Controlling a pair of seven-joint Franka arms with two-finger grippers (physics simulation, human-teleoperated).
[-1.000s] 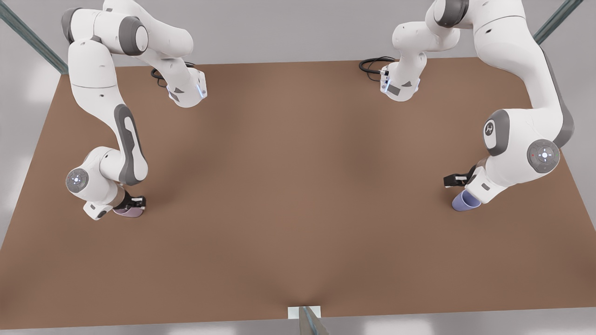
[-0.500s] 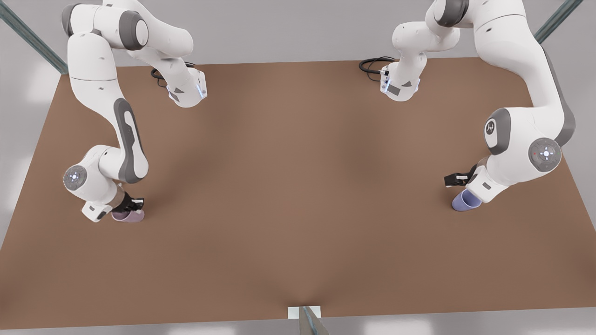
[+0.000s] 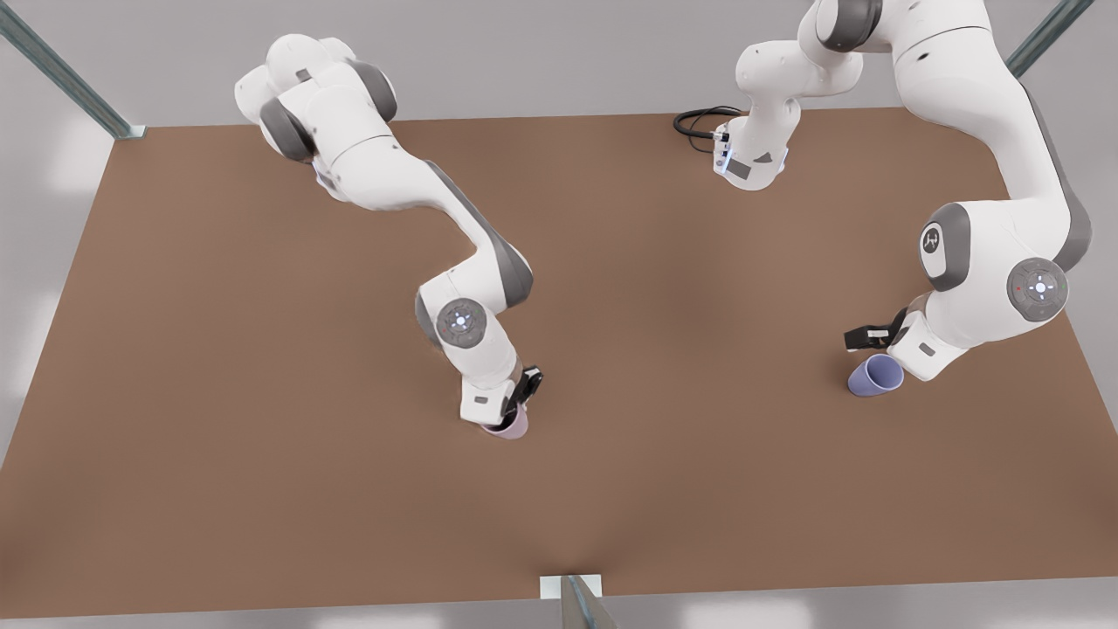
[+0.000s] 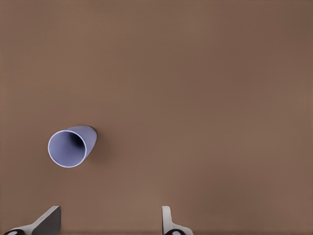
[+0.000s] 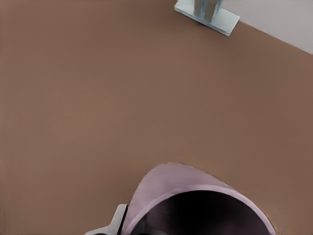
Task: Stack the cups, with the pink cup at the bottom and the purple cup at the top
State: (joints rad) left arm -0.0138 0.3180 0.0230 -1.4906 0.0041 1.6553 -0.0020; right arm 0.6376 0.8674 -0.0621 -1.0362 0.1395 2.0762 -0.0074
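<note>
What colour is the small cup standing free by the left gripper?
Bluish lavender, the small matte tapered cup; best in the left wrist view, beyond the open left gripper.

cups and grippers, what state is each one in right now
pink cup: upright, near the table's middle, held at its rim by the right gripper
purple cup: free on the table, mouth open, upright in both views
right gripper: shut on the pink cup
left gripper: open, fingers spread, beside the purple cup, not touching it
</note>
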